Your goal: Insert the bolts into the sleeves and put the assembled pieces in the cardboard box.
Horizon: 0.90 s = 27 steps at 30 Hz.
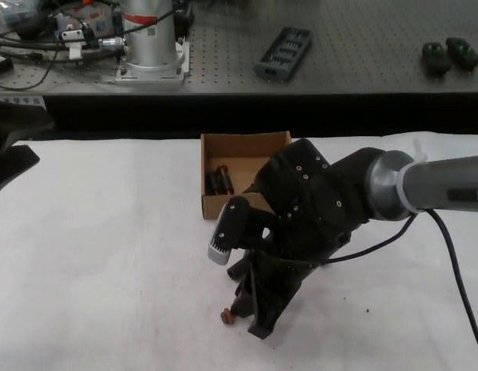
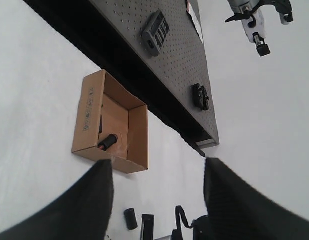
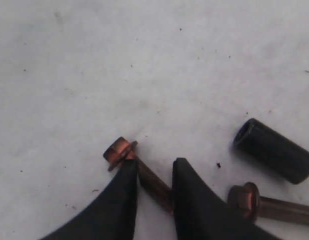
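A copper-headed bolt [image 3: 119, 151] lies flat on the white-covered table [image 1: 107, 255], and its shaft runs at a slant into the narrow gap of the right hand [image 3: 154, 172]. The hand's dark fingers [image 3: 119, 205] are down at the cloth, a little apart, one on each side of the shaft just behind the head, and the bolt rests on the table between them. Just beside this hand lies a second bolt [image 3: 247, 199], also flat, its head near the fingers and its shaft pointing away. A black sleeve [image 3: 274, 150] lies on its side close to it, apart from both bolts, with its open bore showing. Beyond the right hand, toward the table's far edge, the cardboard box [image 1: 243, 147] stands with its top open. Dark assembled pieces [image 1: 218, 182] lie inside it, against the left wall as the high view has it. The right arm comes in from the right and bends down steeply in front of the box. The left hand [image 2: 159, 200] is held well off to the left side, looking toward the box, its fingers [image 2: 97, 200] spread wide with nothing between them. Behind the table, past a dark gap, a perforated metal plate [image 1: 355, 46] carries a grey case [image 1: 283, 52], two black parts [image 1: 450, 54] and a metal post [image 1: 150, 39].
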Each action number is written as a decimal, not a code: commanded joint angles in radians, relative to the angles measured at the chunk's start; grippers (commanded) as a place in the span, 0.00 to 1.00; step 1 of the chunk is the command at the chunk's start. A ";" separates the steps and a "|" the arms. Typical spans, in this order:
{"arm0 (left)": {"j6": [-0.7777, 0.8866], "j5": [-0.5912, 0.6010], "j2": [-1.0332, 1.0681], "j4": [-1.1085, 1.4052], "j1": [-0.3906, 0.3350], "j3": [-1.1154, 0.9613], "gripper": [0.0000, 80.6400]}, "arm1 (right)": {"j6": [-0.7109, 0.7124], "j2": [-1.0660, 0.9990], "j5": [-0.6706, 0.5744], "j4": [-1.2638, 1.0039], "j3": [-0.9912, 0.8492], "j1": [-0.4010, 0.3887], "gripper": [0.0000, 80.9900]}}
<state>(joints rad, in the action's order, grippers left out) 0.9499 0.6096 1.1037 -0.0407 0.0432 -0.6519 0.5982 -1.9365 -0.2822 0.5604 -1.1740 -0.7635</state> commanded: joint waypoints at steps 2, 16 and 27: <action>-0.015 0.008 -0.012 0.021 0.003 -0.009 0.50 | 0.046 -0.005 0.076 0.050 0.003 0.022 0.23; -0.015 -0.007 -0.012 0.021 0.003 -0.009 0.50 | 0.144 0.018 0.117 0.071 0.003 0.064 0.23; -0.015 -0.022 -0.012 0.021 0.003 -0.009 0.50 | 0.144 0.026 0.115 0.190 0.003 0.057 0.23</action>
<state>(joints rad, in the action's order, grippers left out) 0.9499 0.6023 1.1037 -0.0407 0.0432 -0.6519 0.7380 -1.9165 -0.1897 0.6857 -1.1753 -0.7107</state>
